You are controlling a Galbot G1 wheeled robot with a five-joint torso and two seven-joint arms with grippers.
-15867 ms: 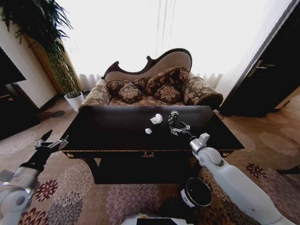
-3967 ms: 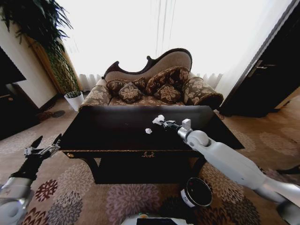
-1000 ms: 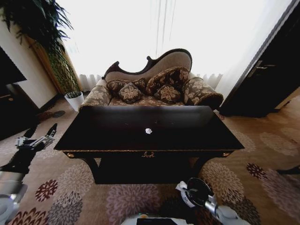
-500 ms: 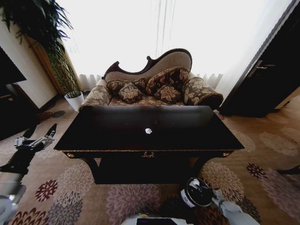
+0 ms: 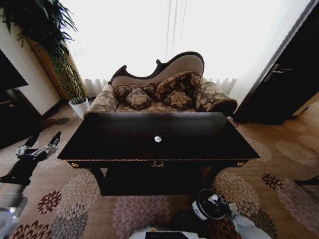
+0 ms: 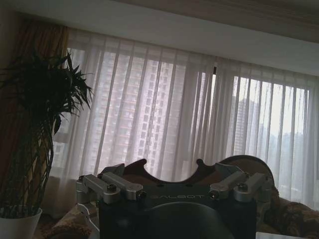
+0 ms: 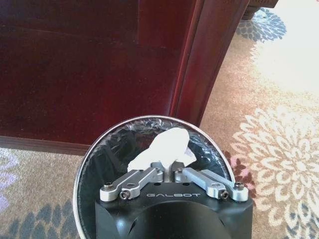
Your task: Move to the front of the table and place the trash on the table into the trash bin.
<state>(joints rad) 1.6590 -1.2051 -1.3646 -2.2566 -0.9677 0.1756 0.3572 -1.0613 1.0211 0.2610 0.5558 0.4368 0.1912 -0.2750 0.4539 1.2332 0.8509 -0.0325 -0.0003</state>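
The dark glossy table spans the middle of the head view, its long axis running across the robot's front, the gold-trimmed front edge and brass ornament facing the robot. Behind it stands a patterned sofa, with a potted plant off to the left. On the flowered carpet, in front of the table's right leg, sits the round black trash bin, upright with its mouth up and a white label on its side. The right gripper hangs over the bin's mouth, its two fingers drawn close together on a crumpled white paper ball, which bulges out beyond the fingertips above the bin's plastic-lined inside. A smaller white paper scrap lies near the centre of the tabletop, well apart from the bin. The left gripper is held off the table's left end above the carpet, fingers spread open and holding nothing.
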